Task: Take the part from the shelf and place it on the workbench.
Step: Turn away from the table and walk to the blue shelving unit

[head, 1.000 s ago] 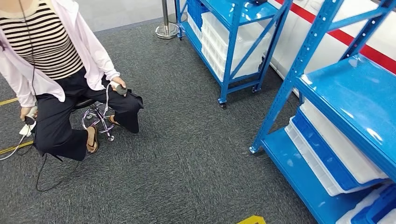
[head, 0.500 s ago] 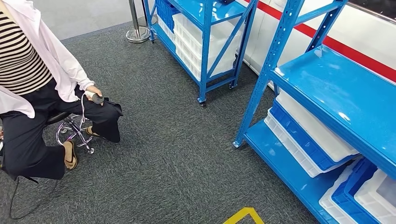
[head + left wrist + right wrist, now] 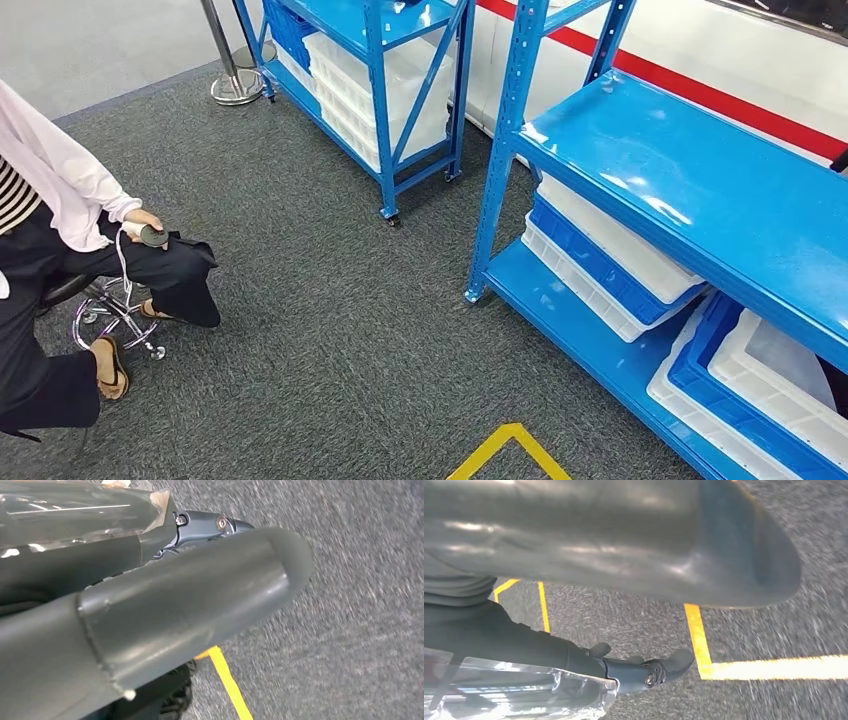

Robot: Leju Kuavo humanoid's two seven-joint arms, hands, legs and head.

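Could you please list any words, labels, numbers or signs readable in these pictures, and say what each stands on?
None: no readable text anywhere.
The blue metal shelf racks, white and blue plastic bins and dark grey carpet carry no lettering.
The yellow floor tape and red wall stripe are plain markings.

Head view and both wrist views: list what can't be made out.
- Part to fetch: not identifiable on the near shelf, head view.
- Bins' contents: hidden under the shelf board.
- Left hand: thumb blocks the fingers, left wrist view.
- Right hand: same, right wrist view.
- Person: cut off by the frame's edge.
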